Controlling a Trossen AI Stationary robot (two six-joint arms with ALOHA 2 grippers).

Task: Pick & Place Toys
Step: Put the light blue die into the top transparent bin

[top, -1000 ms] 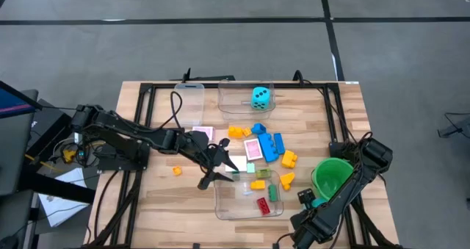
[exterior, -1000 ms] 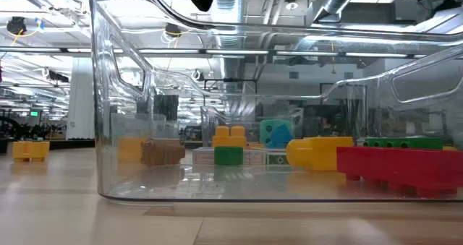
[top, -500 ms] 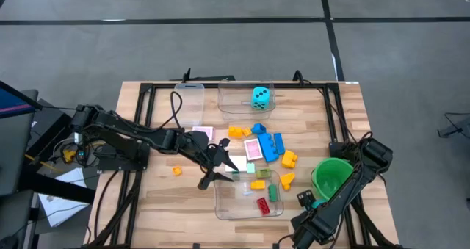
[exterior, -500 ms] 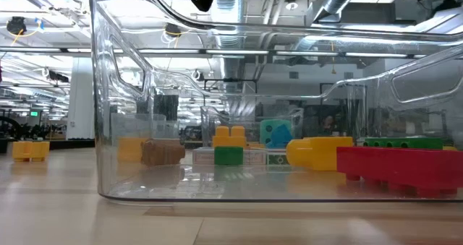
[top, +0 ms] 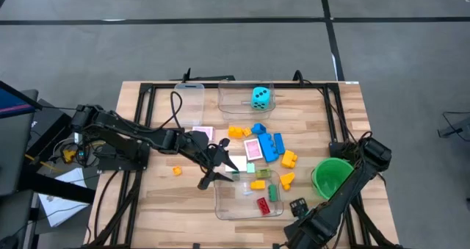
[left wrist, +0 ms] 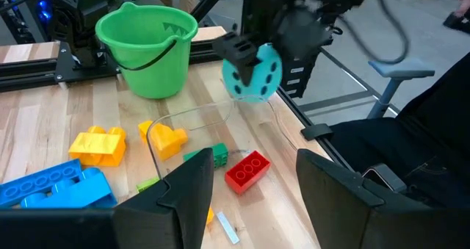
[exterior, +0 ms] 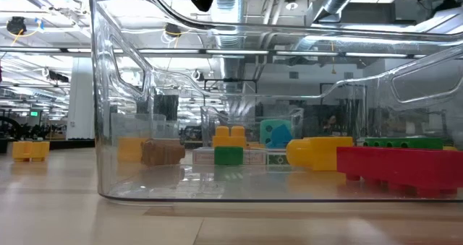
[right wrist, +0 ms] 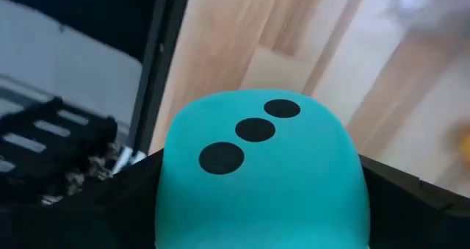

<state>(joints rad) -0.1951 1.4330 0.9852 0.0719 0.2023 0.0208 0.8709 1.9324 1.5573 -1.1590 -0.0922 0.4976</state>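
Note:
My right gripper (top: 299, 206) hangs near the table's front right, between the near clear tub (top: 220, 205) and the green bucket (top: 332, 175), shut on a cyan black-dotted die (left wrist: 257, 76). My left gripper (top: 220, 171) stands open above the near tub's left far corner, holding nothing. A red brick (top: 262, 204), a green brick (top: 273, 193) and a yellow brick (top: 258, 183) lie in that tub. Blue bricks (top: 270, 146), yellow bricks (top: 289, 159), an orange brick (top: 238, 132) and a pink card (top: 252, 148) lie mid-table. My right gripper pinches the die by two opposite faces, one dark finger (right wrist: 110, 205) on each side, with the three-dot face (right wrist: 253, 131) turned up toward the wrist. The fingers come from above, pointing down. The die is lifted clear of the table.
A second cyan die (top: 260, 97) sits in the far clear tub (top: 228, 95), and another clear tub (top: 190, 106) stands left of it. A small orange brick (top: 177, 170) lies alone at the left. Black frame rails (top: 334, 124) run along the table's sides.
My right gripper has risen with the die and shifted a little toward the table's near edge and left, nearer the near tub's right corner. The die stays between its fingers.

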